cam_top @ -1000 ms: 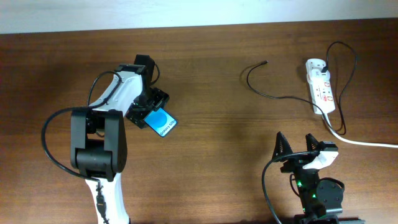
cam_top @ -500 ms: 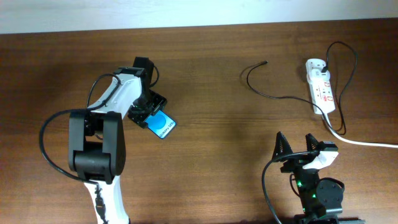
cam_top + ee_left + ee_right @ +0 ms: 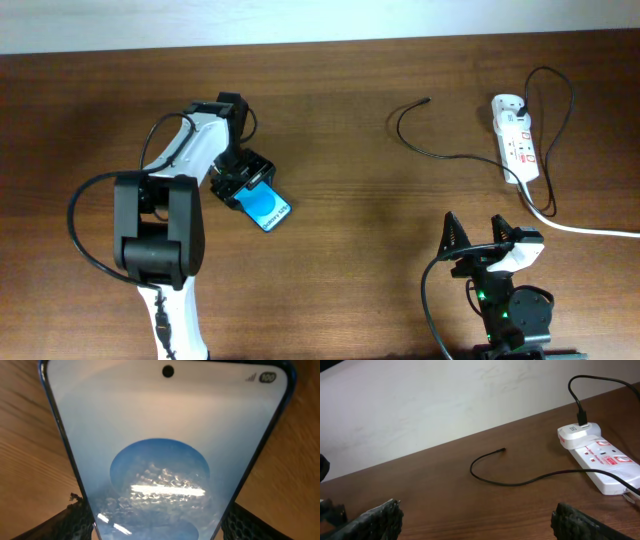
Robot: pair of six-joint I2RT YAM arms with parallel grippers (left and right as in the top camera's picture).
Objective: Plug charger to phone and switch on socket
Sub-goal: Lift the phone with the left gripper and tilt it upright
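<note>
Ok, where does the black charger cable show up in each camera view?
Overhead: the charger curls at upper right, just left of the socket.
Left wrist: not in it; the phone fills the picture.
Right wrist: it loops across the middle, free tip near centre.
Shared landmark: the white socket, right of the cable in both.

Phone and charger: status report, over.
Left gripper shut on phone. Right gripper open, empty. Charger tip lying loose, far from phone, other end at socket. Nothing in the way.

Blue phone (image 3: 266,210), black charger (image 3: 520,484), white socket (image 3: 517,140) with red marks.
</note>
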